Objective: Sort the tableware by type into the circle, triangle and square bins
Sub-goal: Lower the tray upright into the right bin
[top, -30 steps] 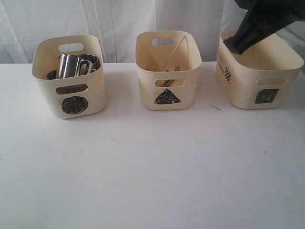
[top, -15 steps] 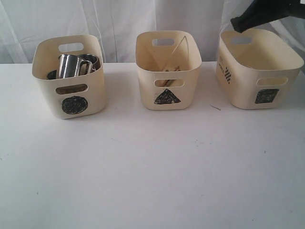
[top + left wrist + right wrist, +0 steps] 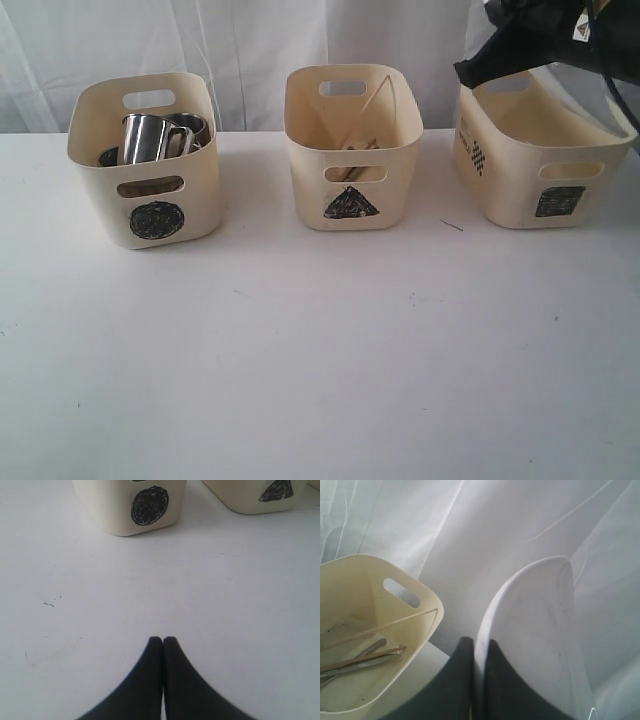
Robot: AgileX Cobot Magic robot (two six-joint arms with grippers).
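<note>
Three cream bins stand in a row on a white table (image 3: 320, 350), and no tableware shows on the tabletop itself. The right gripper (image 3: 470, 72) hangs above the back left corner of the square bin (image 3: 515, 195), at the right end of the row. A second ago it was raised above that bin's mouth; now it has come down nearer the rim and moved a little to the left. Its wrist camera shows the fingers pinched on the edge of a clear plate (image 3: 535, 630), which stands on edge in the air rather than resting in the bin. Judging from this, the plate has not been let go, so the last piece of sorting looks unfinished. The triangle bin (image 3: 305, 190) in the middle holds chopsticks (image 3: 370, 657) and cutlery. The circle bin (image 3: 100, 200) on the left holds a steel mug (image 3: 148, 138) among other steel ware. The left gripper (image 3: 163, 641) is closed on nothing, low over bare table in front of the circle bin.
</note>
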